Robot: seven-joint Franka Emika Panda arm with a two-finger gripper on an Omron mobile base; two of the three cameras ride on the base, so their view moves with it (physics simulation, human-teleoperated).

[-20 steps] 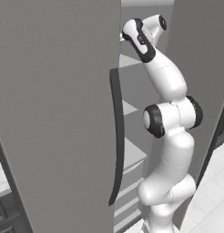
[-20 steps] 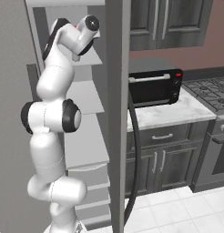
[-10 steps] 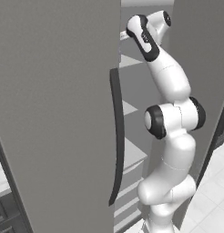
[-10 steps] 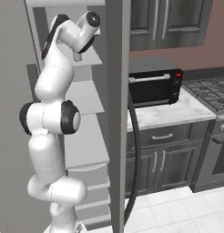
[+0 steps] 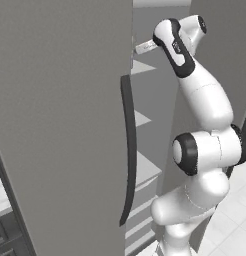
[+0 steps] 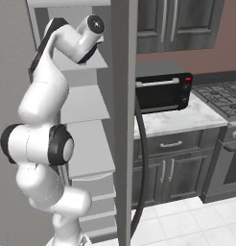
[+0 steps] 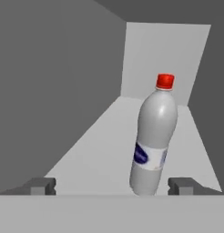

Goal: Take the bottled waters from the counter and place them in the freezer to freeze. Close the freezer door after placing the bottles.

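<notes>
Gripper (image 7: 112, 186) stands wide, holding nothing: in the hand view both finger tips (image 7: 40, 186) sit well apart at the bottom edge, with clear gaps to the red-capped bottle (image 7: 153, 144).

Bottle stands upright on a white freezer shelf (image 7: 91, 154), between the tips but nearer the right 1, base well beyond them. Blue label low on the body, red cap on top. Shelf runs to the far back wall; grey side wall on the left.

Base views: arm reaches high into the open freezer (image 5: 65, 100), hand in at an upper shelf. Dark vertical handle (image 5: 127, 150) edges the left door. To the right of the freezer, counter (image 6: 180, 120) carries a black toaster oven (image 6: 163, 90). The 2nd bottle, the light-blue-capped 1, I cannot find.

Handling, judged:
- Small clear plastic, full of water: light to moderate weight, most of it low down.
- Thin wall, gives under squeeze; smooth, so likely slippery. Rigid only at cap and neck.
- Tall on a narrow base: a nudge near the shoulder could topple it.
- Best hold looks to be mid-body at the label band, jaws square across the widest part, moderate force. Avoid the tapered shoulder, where it could slide out.

Judged placed: 1 bottle set on the shelf. Backing out should run straight, as the right tip is well short of the base.
</notes>
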